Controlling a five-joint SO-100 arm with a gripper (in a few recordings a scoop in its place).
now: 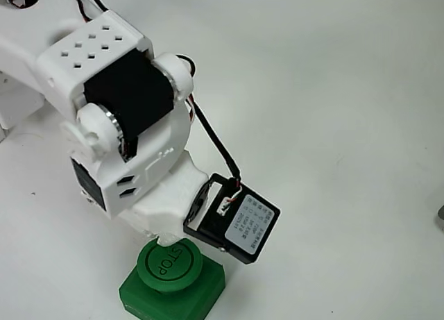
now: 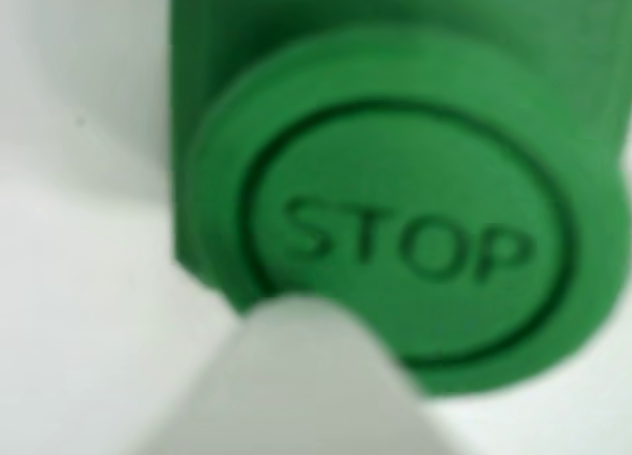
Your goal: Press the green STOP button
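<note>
The green STOP button (image 1: pixel 171 266) stands at the bottom edge of the fixed view, a round cap on a squarish green base (image 1: pixel 182 296). My white gripper (image 1: pixel 166 241) comes down from above, and its tip meets the cap's far rim. In the wrist view the STOP button (image 2: pixel 415 243) is very close and blurred, with the lettering inside a dark ring. The gripper (image 2: pixel 308 322) rises from the bottom edge as one white wedge with no gap, its point at the cap's near rim. It looks shut, with nothing held.
The white arm (image 1: pixel 118 105) fills the upper left of the fixed view, with a black camera module (image 1: pixel 239 223) and its cable on the wrist. Bare white table lies to the right, and a dark object (image 1: pixel 441 213) shows at the right edge.
</note>
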